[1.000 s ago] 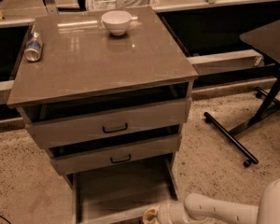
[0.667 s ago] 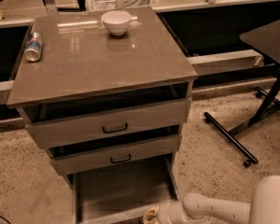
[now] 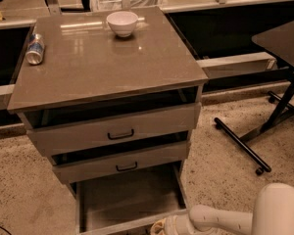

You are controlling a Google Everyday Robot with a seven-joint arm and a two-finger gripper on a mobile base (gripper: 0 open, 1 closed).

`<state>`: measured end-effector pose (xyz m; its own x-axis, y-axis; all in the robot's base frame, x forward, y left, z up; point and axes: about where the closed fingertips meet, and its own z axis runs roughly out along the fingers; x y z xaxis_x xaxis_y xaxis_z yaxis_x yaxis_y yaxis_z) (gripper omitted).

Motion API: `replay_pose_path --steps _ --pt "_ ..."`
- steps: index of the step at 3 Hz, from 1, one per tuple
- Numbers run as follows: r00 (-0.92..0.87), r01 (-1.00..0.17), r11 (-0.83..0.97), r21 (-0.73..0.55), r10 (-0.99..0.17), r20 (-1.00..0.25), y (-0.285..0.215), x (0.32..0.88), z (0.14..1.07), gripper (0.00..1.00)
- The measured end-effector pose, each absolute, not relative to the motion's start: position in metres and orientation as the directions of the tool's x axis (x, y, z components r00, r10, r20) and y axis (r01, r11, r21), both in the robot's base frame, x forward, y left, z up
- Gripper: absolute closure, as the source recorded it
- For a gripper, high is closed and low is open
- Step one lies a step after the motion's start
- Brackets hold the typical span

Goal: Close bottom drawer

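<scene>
Speckled tan flooring surrounds a grey-brown cabinet (image 3: 108, 67). At 6 o'clock in view, the gripper (image 3: 161, 226) sits against the front edge of the bottom drawer (image 3: 130, 197) — open or closed, I cannot tell. That drawer is pulled well out. Toward 12 o'clock, two upper drawers stand slightly ajar — beyond them a white bowl (image 3: 122, 23), and at 10 o'clock a can (image 3: 35, 49) on its side.

Smooth, rounded white arm (image 3: 225, 220) ends in a cream claw (image 3: 160, 227) at the bottom edge.
</scene>
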<state>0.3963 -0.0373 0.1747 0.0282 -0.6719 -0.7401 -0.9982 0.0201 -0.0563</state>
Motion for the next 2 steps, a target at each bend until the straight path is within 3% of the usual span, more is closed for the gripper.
replay_pose_path --steps 2 --pt "0.022 -0.994 0.064 -0.086 -0.663 -0.748 -0.036 0.423 0.164 1.00"
